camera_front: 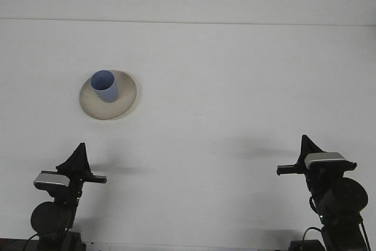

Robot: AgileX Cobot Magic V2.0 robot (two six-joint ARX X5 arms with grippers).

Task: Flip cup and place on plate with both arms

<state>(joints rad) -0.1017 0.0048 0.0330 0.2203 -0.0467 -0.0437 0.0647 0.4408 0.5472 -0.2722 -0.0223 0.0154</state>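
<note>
A light blue cup (104,86) stands upright, mouth up, on a round cream plate (124,101) at the left of the white table. My left gripper (77,156) is low at the front left, well short of the plate and holding nothing. My right gripper (306,147) is at the front right, far from the cup, with nothing in it. Both point away from the camera, so the gap between the fingers does not show.
The white table (235,86) runs back to a pale wall, with a seam line (235,24) across the far side. Both arm bases sit at the near edge.
</note>
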